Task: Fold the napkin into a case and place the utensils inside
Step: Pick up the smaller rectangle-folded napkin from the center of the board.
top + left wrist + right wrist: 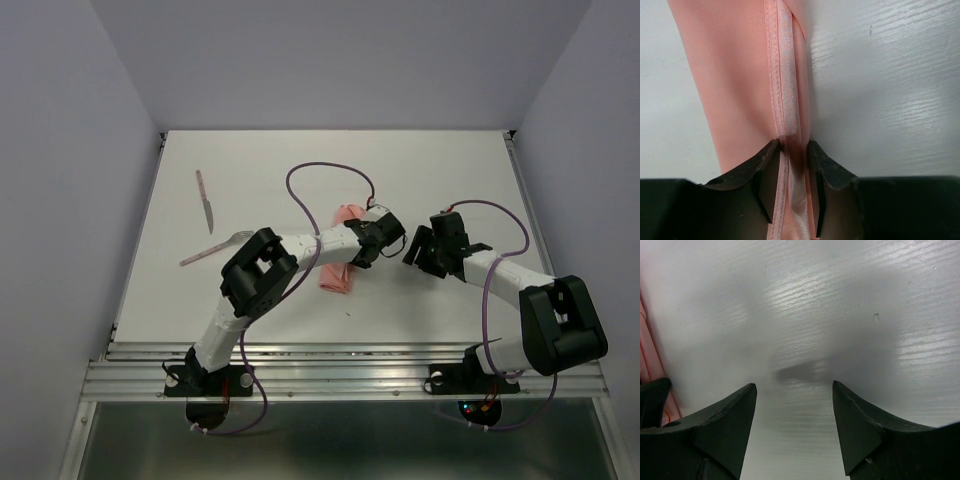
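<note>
The salmon-pink napkin (338, 272) lies mid-table, folded into a narrow strip. In the left wrist view the napkin (735, 75) stretches away from me, and its hemmed edge runs between my left gripper's (793, 145) jaws, which press on it from both sides. From above, the left gripper (364, 252) sits over the strip's right edge. My right gripper (414, 250) hovers just right of it, open over bare table (794, 385), with only a sliver of the napkin (649, 347) at the view's left edge. Two utensils, a knife (205, 200) and a fork (213, 248), lie far left.
White table (450, 170) walled by grey panels at the back and both sides. A purple cable (325, 170) loops above the left arm and another (500, 215) trails from the right wrist. An aluminium rail (340, 365) runs along the near edge.
</note>
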Motion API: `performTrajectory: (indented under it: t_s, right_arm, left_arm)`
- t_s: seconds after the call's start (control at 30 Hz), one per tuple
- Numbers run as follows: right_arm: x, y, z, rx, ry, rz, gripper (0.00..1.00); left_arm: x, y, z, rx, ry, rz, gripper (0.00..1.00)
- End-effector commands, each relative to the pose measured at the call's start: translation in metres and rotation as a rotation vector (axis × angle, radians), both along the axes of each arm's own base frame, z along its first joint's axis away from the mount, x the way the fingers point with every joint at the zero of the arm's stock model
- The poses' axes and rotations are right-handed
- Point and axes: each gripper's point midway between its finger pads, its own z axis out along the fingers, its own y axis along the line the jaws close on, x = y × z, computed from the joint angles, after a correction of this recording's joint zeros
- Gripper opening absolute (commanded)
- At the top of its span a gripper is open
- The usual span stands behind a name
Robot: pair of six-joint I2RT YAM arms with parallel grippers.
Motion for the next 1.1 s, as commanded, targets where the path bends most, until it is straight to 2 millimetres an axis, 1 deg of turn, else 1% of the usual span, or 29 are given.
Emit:
performTrajectory:
  t_s: [0.0, 0.1, 0.13, 0.2, 0.23, 0.33, 0.37, 0.4, 0.43, 0.5, 0.53, 0.6, 0.67, 0.7, 0.73, 0.77, 0.8, 0.87, 0.9, 1.0, 1.07]
  right_arm:
    - [0.004, -0.003, 0.005, -0.005, -0.02, -0.002, 0.68]
    - [0.004, -0.003, 0.004, -0.006, -0.02, -0.002, 0.68]
    - [0.003, -0.003, 0.004, -0.007, -0.021, -0.003, 0.68]
    - [0.004, -0.004, 0.004, -0.007, -0.022, -0.006, 0.68]
    - [0.003, -0.004, 0.004, -0.008, -0.021, -0.004, 0.68]
    - [0.003, -0.008, -0.001, -0.033, -0.008, -0.013, 0.68]
    - [0.003, -0.01, -0.003, -0.043, -0.004, -0.018, 0.68]
    - [0.003, -0.013, -0.005, -0.06, -0.004, -0.028, 0.68]
    - [0.003, -0.015, -0.008, -0.071, 0.003, -0.034, 0.68]
    - [0.005, -0.022, -0.009, -0.072, 0.006, -0.059, 0.68]
    - [0.007, -0.028, -0.009, -0.07, 0.006, -0.082, 0.68]
    - [0.011, -0.036, -0.007, -0.06, -0.008, -0.108, 0.67]
    - [0.014, -0.048, -0.007, -0.035, -0.014, -0.146, 0.67]
    - [0.016, -0.063, -0.005, 0.002, -0.022, -0.187, 0.67]
    - [0.017, -0.071, -0.004, 0.014, -0.025, -0.212, 0.66]
    - [0.018, -0.08, -0.002, 0.018, -0.033, -0.235, 0.66]
    - [0.02, -0.094, 0.006, 0.015, -0.058, -0.274, 0.66]
    - [0.021, -0.104, 0.016, 0.023, -0.092, -0.314, 0.66]
    - [0.022, -0.111, 0.025, 0.028, -0.124, -0.346, 0.66]
    - [0.021, -0.119, 0.037, 0.042, -0.159, -0.401, 0.66]
    - [0.021, -0.12, 0.046, 0.048, -0.187, -0.412, 0.66]
  left_arm:
    - [0.001, -0.001, 0.005, 0.006, -0.011, 0.012, 0.37]
    - [0.002, -0.001, 0.006, 0.005, -0.012, 0.007, 0.26]
    - [0.002, -0.002, 0.007, -0.001, -0.014, 0.003, 0.19]
    - [0.002, -0.004, 0.008, -0.004, -0.016, -0.004, 0.12]
    - [0.002, -0.006, 0.01, -0.008, -0.015, -0.024, 0.0]
    - [0.004, -0.007, 0.013, 0.0, -0.016, -0.054, 0.0]
    - [0.005, -0.009, 0.016, -0.003, -0.021, -0.067, 0.0]
    - [0.003, -0.012, 0.018, -0.016, -0.011, -0.084, 0.0]
    - [0.005, -0.017, 0.026, -0.047, -0.021, -0.098, 0.0]
    - [-0.001, -0.027, 0.031, -0.097, 0.011, -0.162, 0.0]
    - [-0.002, -0.036, 0.041, -0.149, 0.023, -0.199, 0.0]
    - [-0.005, -0.045, 0.048, -0.191, 0.04, -0.242, 0.0]
    - [-0.008, -0.052, 0.052, -0.223, 0.061, -0.274, 0.0]
    - [-0.011, -0.061, 0.057, -0.26, 0.082, -0.307, 0.0]
    - [-0.012, -0.065, 0.061, -0.282, 0.091, -0.323, 0.0]
    - [-0.017, -0.07, 0.063, -0.309, 0.113, -0.346, 0.0]
    - [-0.018, -0.074, 0.065, -0.33, 0.122, -0.36, 0.0]
    - [-0.025, -0.086, 0.073, -0.402, 0.161, -0.411, 0.0]
    - [-0.027, -0.09, 0.076, -0.422, 0.168, -0.431, 0.0]
    - [-0.036, -0.106, 0.089, -0.509, 0.201, -0.503, 0.0]
    - [-0.037, -0.113, 0.095, -0.555, 0.208, -0.534, 0.0]
